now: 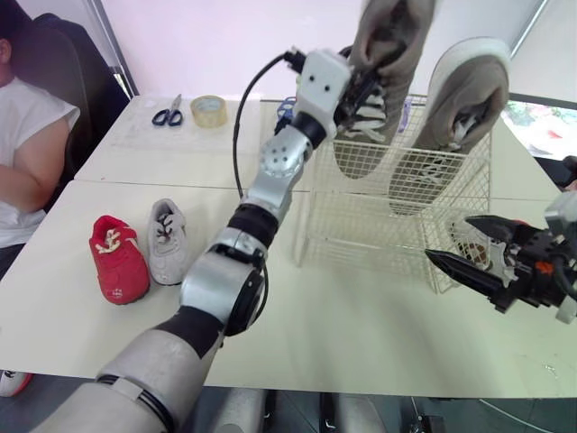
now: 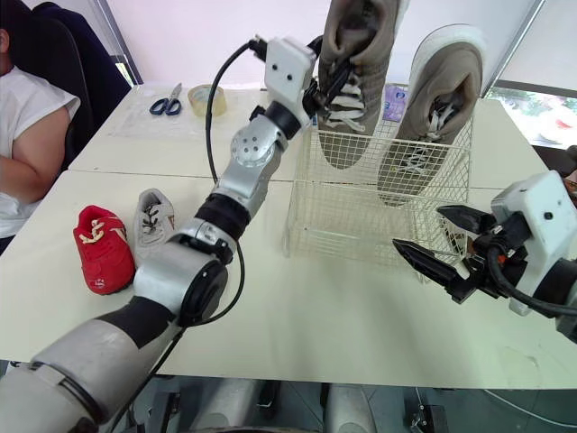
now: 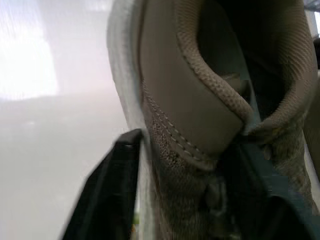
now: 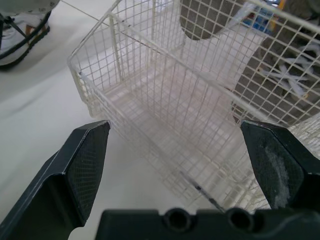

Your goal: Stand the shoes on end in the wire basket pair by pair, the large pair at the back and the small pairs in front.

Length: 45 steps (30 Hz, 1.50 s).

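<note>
Your left tool (image 1: 361, 79) is clamped on the laces of a large tan shoe (image 1: 397, 36), toe down at the wire basket's (image 1: 361, 225) far left, beside the second tan shoe (image 1: 455, 108), while your right tool (image 1: 448, 239) hangs with fingers apart near the basket's near right corner.

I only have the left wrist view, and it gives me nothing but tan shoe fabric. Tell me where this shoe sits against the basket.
Observer: The left gripper grips the tan shoe at its laces, heel up, with the toe down inside the back of the wire basket.
Operator: Report on its mate.
Observer: The second tan shoe stands on end beside it, on the right side of the basket's back.
Operator: Now give me the right arm.
Observer: The right gripper hangs open in front of the basket's front right corner, holding nothing.
</note>
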Each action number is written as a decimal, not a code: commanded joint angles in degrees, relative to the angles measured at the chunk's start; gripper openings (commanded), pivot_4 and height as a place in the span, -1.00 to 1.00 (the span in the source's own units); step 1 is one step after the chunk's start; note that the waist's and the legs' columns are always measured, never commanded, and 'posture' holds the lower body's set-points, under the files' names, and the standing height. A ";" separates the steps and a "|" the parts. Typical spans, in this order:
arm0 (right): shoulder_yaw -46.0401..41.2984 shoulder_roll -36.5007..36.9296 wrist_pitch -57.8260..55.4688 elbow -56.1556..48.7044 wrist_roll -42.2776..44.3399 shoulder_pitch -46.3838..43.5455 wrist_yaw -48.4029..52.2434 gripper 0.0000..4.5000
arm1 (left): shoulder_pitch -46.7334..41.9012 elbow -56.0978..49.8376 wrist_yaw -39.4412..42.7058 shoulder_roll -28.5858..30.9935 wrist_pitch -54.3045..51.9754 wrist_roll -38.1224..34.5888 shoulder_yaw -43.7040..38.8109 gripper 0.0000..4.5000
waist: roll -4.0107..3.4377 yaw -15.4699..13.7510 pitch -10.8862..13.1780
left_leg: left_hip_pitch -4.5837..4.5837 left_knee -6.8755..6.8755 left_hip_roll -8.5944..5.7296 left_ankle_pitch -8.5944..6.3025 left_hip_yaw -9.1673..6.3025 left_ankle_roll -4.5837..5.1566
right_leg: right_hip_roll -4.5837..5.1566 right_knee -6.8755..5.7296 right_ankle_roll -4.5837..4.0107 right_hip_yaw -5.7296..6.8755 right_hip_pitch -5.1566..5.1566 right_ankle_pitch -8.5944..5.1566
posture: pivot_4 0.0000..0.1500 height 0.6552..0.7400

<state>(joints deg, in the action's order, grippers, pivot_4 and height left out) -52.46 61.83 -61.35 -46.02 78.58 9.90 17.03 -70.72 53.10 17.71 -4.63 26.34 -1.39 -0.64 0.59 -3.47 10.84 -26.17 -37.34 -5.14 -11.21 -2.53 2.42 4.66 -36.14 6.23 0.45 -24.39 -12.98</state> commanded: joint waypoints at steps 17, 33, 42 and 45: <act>7.24 -0.81 4.78 4.29 -7.67 -1.48 4.69 1.00 | 20.23 -56.76 13.47 10.28 -37.37 -11.70 4.61 0.98 | -0.09 -0.16 -0.05 | 0.04 -0.06 0.00 0.03 0.06 0.05 | -0.03 0.02 -0.23 -0.07 0.05 -0.07 | 1.00 1.00; -2.76 -10.88 16.70 23.55 -23.82 -1.78 3.46 1.00 | 35.64 -80.79 11.92 27.43 -79.50 -47.46 -13.36 0.98 | -0.17 1.04 -0.11 | 0.97 0.16 0.06 -0.07 0.12 -0.11 | -0.08 0.20 -0.28 -0.15 0.87 -0.13 | 1.00 1.00; 8.63 -17.09 22.52 28.07 -37.34 -2.52 1.01 1.00 | 51.61 -95.74 7.71 29.79 -83.35 -60.02 -10.76 0.98 | -0.77 1.34 -0.47 | 0.99 0.28 0.08 -0.09 0.16 -0.15 | -0.03 0.21 -0.31 -0.21 0.83 -0.14 | 1.00 1.00; 10.78 -18.54 22.88 28.42 -38.95 -1.10 2.69 1.00 | 54.27 -98.21 5.72 31.06 -83.73 -63.40 -9.70 0.98 | -0.81 1.27 -0.49 | 1.01 0.36 0.08 -0.09 0.16 -0.15 | -0.04 0.23 -0.33 -0.22 0.82 -0.17 | 1.00 1.00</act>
<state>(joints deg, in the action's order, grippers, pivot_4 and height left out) -41.14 43.42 -39.59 -17.11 40.64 8.59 18.89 -16.49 -42.09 24.49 25.80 -57.36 -62.12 -10.44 -0.22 -2.20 10.34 -25.16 -36.98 -5.05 -11.30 -2.37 2.27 4.62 -35.92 5.89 0.22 -23.57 -13.16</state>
